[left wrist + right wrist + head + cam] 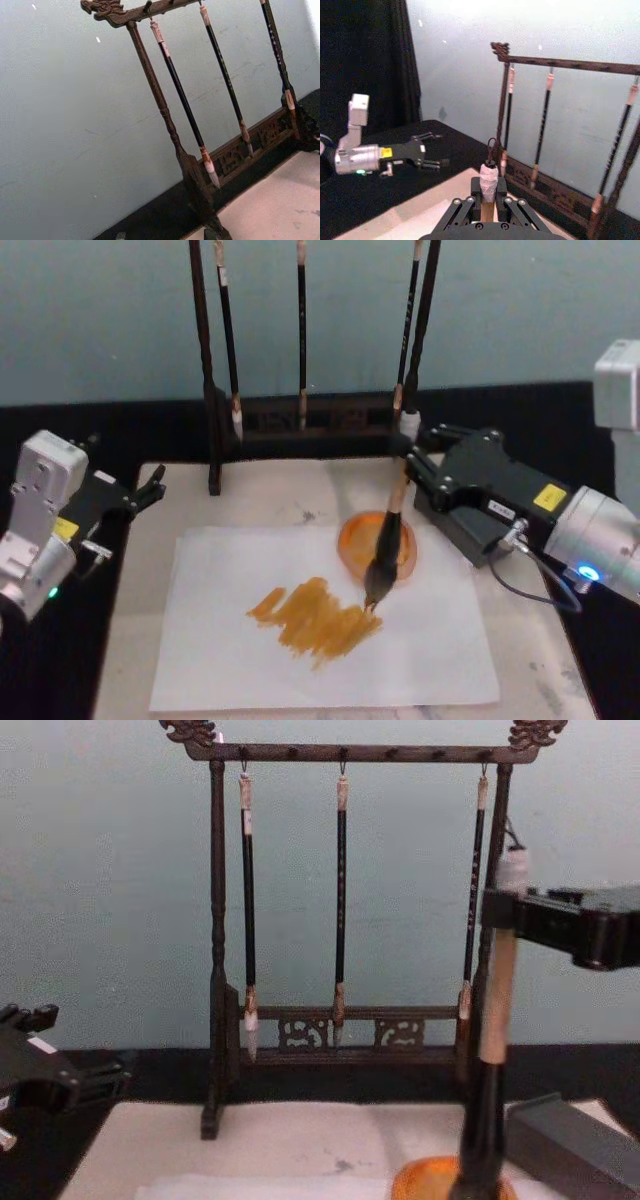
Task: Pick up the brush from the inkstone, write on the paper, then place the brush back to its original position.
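- Black left gripper [150,488] idles at nine o'clock, fingers spread.
- Orange strokes [315,618] cross the paper [230,660]; the writing looks nearly done.
- Tip down, the brush [385,560] touches the paper at the orange dish's [352,540] six o'clock, its handle clamped by the right gripper [408,462]; next, lift it onto the dish.

brush [388,535]: pale matt wooden handle, black lower section | paper [230,660]: thin, matt white, smeared with ochre streaks | dish [350,540]: orange, glossy, translucent-looking | rack [216,970]: dark carved wood, smooth | mat [280,490]: cream, matt
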Robot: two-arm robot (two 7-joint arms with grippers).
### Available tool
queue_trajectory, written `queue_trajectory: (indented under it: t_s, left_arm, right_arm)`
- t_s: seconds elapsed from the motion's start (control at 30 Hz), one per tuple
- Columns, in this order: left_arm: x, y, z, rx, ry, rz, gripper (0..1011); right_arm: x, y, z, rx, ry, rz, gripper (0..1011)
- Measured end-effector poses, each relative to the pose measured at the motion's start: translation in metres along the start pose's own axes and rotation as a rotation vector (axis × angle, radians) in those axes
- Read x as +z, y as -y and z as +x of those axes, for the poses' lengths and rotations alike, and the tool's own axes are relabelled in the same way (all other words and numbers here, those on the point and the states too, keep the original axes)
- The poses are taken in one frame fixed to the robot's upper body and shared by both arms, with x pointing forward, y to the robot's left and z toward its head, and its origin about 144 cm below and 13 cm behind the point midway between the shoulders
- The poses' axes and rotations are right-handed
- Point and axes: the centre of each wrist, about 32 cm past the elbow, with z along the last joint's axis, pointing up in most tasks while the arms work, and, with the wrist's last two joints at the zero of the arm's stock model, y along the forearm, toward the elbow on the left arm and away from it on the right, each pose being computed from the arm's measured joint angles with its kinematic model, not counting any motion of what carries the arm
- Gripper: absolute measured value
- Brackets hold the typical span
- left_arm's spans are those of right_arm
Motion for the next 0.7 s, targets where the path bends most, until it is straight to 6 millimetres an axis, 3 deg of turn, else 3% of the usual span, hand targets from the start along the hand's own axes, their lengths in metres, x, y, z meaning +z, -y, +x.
queue_trajectory:
  t_s: [0.7]
  left_arm:
    - [0.000,0.000,0.000,0.000,0.000,0.000,1010]
  right_arm:
    - [-0.008,-0.016,-0.014,0.091,-0.017,-0.010,173]
